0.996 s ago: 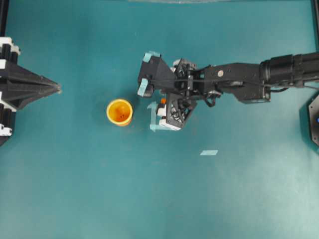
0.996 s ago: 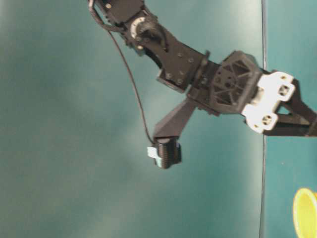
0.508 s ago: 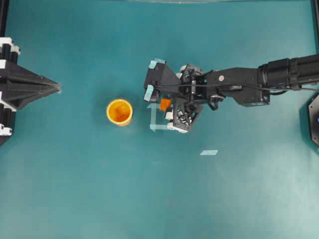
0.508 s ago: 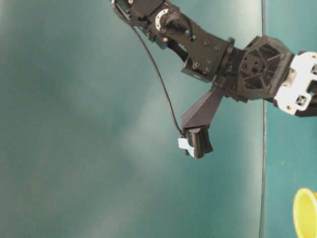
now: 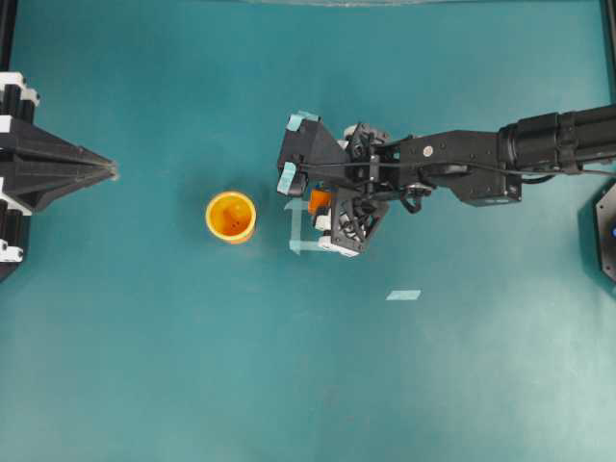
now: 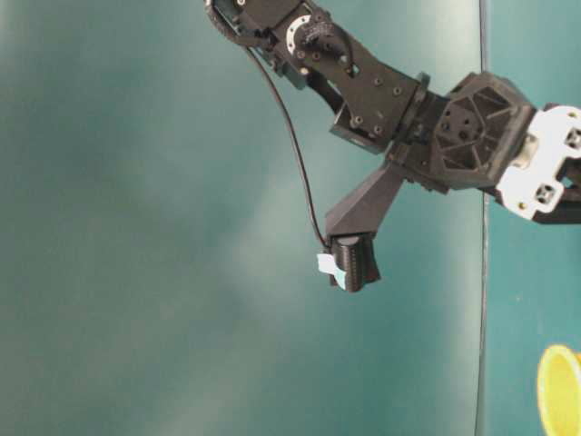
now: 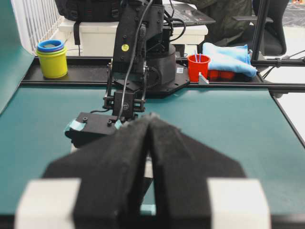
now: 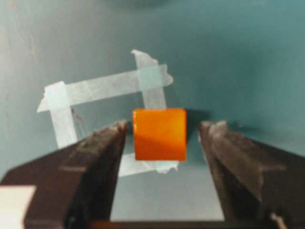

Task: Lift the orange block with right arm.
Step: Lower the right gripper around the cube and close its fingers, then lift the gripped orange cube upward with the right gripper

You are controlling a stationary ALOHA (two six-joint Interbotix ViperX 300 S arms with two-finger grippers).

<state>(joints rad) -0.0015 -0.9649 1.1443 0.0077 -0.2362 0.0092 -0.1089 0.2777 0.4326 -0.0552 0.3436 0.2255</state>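
My right fingers (image 8: 162,138) stand open on either side of the orange block (image 8: 159,134), not touching it; my left fingers (image 7: 148,125) are closed together, holding nothing.

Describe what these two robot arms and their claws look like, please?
The right arm is long, black and jointed, with a thin black cable running along it. Its right gripper is black lattice plastic with white pads and pale teal tape patches. The left gripper is a black wedge flanked by white-and-black cylinders.
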